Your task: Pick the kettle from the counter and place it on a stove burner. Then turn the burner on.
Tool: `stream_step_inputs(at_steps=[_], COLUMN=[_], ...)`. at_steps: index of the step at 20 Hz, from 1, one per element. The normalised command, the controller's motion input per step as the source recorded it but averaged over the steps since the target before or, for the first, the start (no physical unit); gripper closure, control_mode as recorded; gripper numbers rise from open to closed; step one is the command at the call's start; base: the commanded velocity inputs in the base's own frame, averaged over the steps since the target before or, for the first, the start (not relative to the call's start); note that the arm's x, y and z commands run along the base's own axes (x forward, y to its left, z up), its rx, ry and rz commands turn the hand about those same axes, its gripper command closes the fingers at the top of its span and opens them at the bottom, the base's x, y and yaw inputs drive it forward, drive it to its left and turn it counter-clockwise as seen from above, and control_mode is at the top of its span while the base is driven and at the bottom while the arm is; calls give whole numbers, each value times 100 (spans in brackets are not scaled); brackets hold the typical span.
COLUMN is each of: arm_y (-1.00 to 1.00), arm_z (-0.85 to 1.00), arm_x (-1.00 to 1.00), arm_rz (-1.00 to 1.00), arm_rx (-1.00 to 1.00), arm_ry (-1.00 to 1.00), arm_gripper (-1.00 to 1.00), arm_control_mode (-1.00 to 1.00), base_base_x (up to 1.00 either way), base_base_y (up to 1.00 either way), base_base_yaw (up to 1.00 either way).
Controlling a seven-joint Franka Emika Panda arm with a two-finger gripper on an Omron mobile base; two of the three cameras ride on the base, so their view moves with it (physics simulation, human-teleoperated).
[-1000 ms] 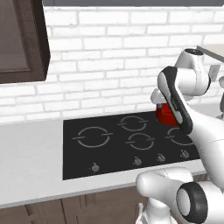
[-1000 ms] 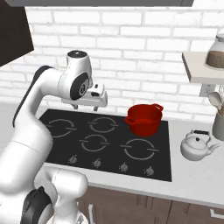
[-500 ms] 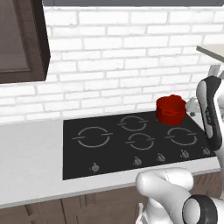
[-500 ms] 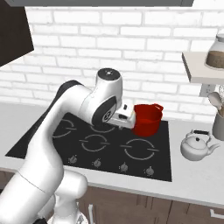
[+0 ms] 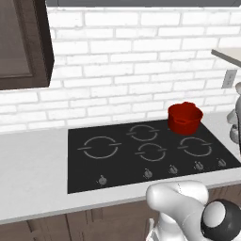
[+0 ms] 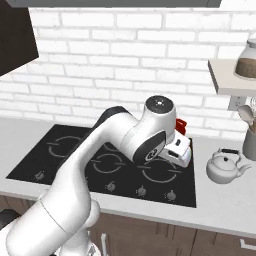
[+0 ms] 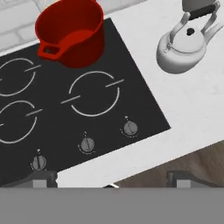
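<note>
kettle (image 6: 224, 167): upright on the table (image 6: 230, 205), right of the cooktop (image 5: 146, 150), well apart from the fingers
red pot (image 5: 184, 117): far right corner of cooktop
fingers (image 7: 109, 180): above cooktop's near right edge, spread open, holding nothing

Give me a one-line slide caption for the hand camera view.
Hand view over the black cooktop: red pot at its far corner, kettle on the counter beside it.

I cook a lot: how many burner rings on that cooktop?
4: the large ring at left, a back-middle ring, a front-middle ring, a right ring; the red pot may hide another.
</note>
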Motion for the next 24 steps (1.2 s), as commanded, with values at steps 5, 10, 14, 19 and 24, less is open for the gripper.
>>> stream_step_inputs(at_steps=[5, 10, 14, 19, 24], arm_y=[-100, -100, -99, -91, -78], arm_z=[-13, -9, -7, -3, 0], arm_x=[0, 0, 11, 32, 44], arm_rz=[-22, -17, -16, -10, 0], arm_rx=[1, 2, 1, 3, 11], arm_ry=[0, 0, 0, 0, -1], arm_gripper=[-100, -100, -100, -100, -100], arm_control_mode=[-100, -100, -100, -100, -100], base_base_x=[0, 0, 0, 0, 0], base_base_y=[0, 0, 0, 0, 0], base_base_yaw=[0, 0, 0, 0, 0])
